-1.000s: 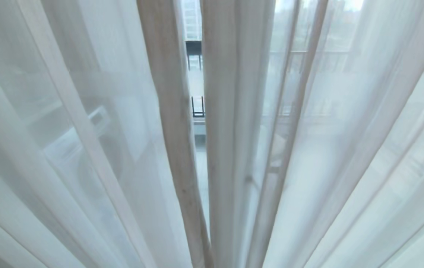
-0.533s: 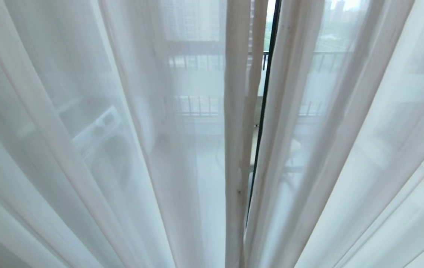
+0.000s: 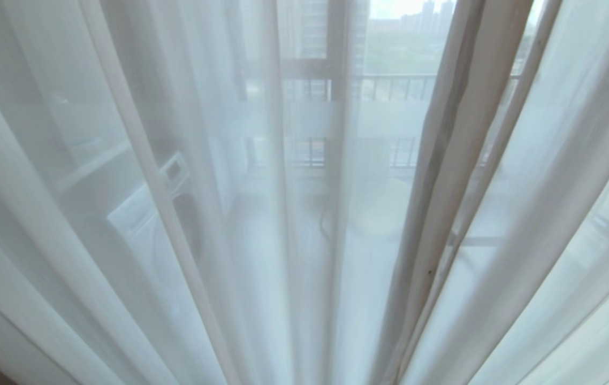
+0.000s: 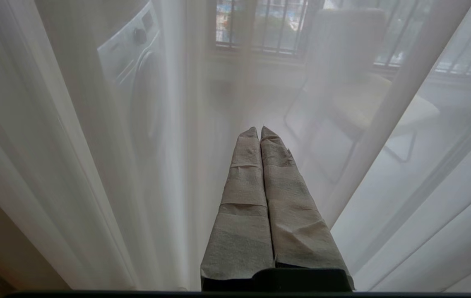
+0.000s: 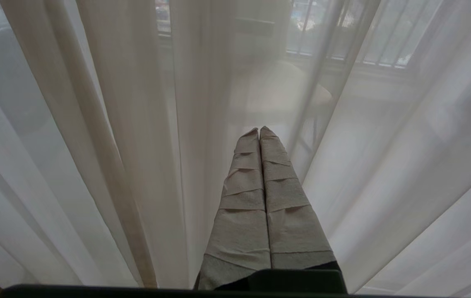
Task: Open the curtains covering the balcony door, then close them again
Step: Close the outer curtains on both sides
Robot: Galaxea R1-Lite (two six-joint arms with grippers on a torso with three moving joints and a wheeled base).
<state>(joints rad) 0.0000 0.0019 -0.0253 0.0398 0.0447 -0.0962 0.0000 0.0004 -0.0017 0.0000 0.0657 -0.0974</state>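
The sheer white curtains [image 3: 187, 214] hang drawn across the balcony door [image 3: 336, 107], filling the head view; left tool [image 4: 260, 131] and right tool [image 5: 259, 131] point at the curtains, fingers pressed together, holding nothing.

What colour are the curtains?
The curtains are see-through white with cream-beige folds, clearest in the head view.

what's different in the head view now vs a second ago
The curtains have shifted in the head view: they moved, not the things behind them. The open slit between the curtains has slid right and is still seen. Both grippers, left and right, stay shut before the sheer, holding nothing.
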